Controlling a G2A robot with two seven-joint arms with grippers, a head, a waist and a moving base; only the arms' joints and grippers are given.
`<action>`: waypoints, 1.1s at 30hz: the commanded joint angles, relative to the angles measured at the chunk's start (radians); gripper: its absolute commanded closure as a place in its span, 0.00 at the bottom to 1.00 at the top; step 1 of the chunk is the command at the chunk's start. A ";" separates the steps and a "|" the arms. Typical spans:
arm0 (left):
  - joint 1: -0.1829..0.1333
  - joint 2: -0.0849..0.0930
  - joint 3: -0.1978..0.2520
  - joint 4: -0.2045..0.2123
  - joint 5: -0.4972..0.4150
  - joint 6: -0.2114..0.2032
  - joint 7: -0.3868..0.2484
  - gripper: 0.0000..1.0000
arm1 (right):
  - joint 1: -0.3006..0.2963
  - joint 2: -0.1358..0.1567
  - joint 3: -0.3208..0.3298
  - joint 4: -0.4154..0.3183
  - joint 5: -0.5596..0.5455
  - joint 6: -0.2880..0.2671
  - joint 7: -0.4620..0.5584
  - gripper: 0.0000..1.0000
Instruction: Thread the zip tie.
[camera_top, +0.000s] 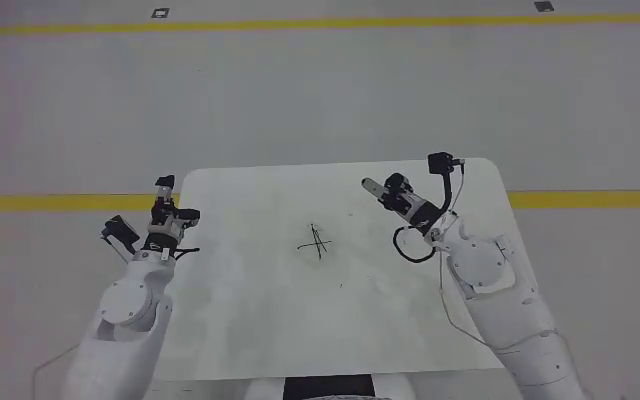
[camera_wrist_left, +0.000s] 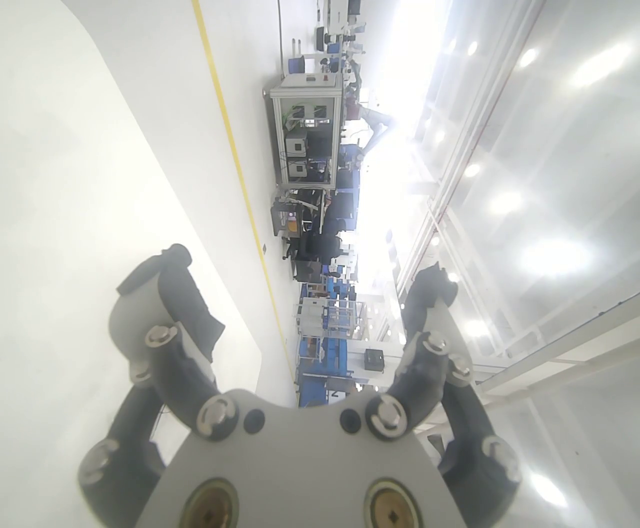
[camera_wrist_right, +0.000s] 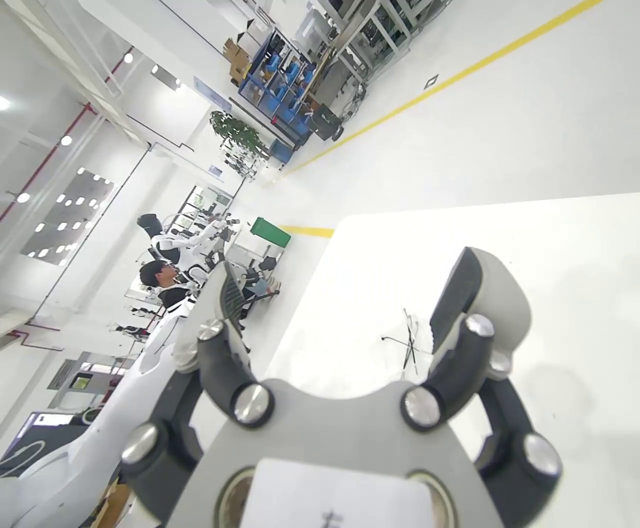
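A small heap of thin black zip ties (camera_top: 317, 242) lies crossed near the middle of the white table (camera_top: 250, 320). In the right wrist view the zip ties (camera_wrist_right: 411, 340) lie on the table (camera_wrist_right: 550, 240) beyond one finger. My right gripper (camera_top: 405, 175) hovers over the far right part of the table, to the right of the ties; the right gripper (camera_wrist_right: 347, 265) is open and holds nothing. At the table's left edge my left gripper (camera_top: 160, 200) stands well away from the ties. The left gripper (camera_wrist_left: 305, 262) is open and empty, beside the table (camera_wrist_left: 75, 150).
A yellow floor line (camera_top: 60, 202) runs past both sides of the table. Bare tabletop surrounds the ties on all sides. Racks, machines and a seated person (camera_wrist_right: 162, 282) are far off in the room.
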 joint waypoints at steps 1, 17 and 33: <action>0.000 0.000 0.000 0.000 0.000 0.000 0.000 0.00 | 0.069 -0.004 -0.040 0.003 -0.067 0.023 0.069 0.00; 0.000 0.000 0.000 0.000 0.000 0.000 0.000 0.00 | 0.287 -0.044 -0.286 0.139 -0.183 0.142 0.288 0.00; 0.000 0.000 0.000 0.000 0.000 0.000 0.000 0.00 | 0.454 -0.082 -0.466 0.230 -0.315 0.165 0.523 0.00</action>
